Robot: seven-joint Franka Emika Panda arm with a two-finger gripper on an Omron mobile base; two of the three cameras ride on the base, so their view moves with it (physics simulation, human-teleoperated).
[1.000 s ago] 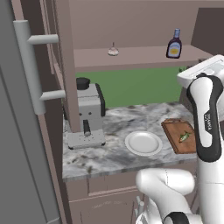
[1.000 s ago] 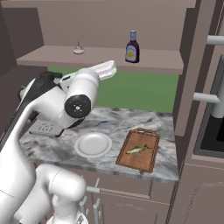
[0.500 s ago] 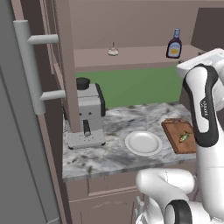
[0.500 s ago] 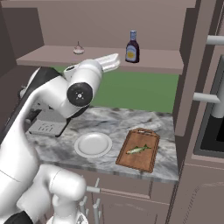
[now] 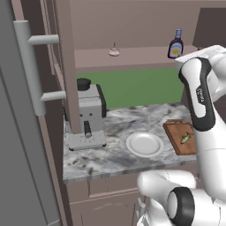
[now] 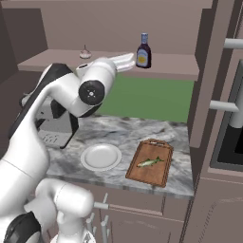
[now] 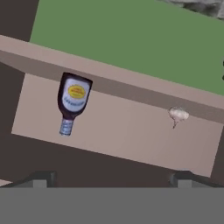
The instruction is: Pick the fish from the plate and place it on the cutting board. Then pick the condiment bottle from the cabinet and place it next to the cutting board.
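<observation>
The condiment bottle [image 6: 144, 50] stands upright on the cabinet [image 6: 167, 66] shelf, its long axis vertical and its blue cap pointing up, with its label toward the robot. It sits toward the shelf's right part, set back a little from the front edge, with bare shelf on both sides. A small pale garlic-shaped thing [image 6: 85, 53] rests on the same shelf, well apart to the bottle's left. In the hand view the bottle [image 7: 71, 103] appears inverted, cap toward the fingertips [image 7: 40, 180], which stand wide apart at the frame's bottom with nothing between them; the jaws are fully spread and hold nothing. The gripper [image 7: 111, 179] is near the shelf, not touching the bottle.

Below the bottle, on the marble bench [image 6: 118, 135], the fish [image 6: 150, 162] lies on the cutting board [image 6: 150, 163], its length running diagonally across the board. The white plate [image 6: 100, 157] lies just beside the board's left edge.
</observation>
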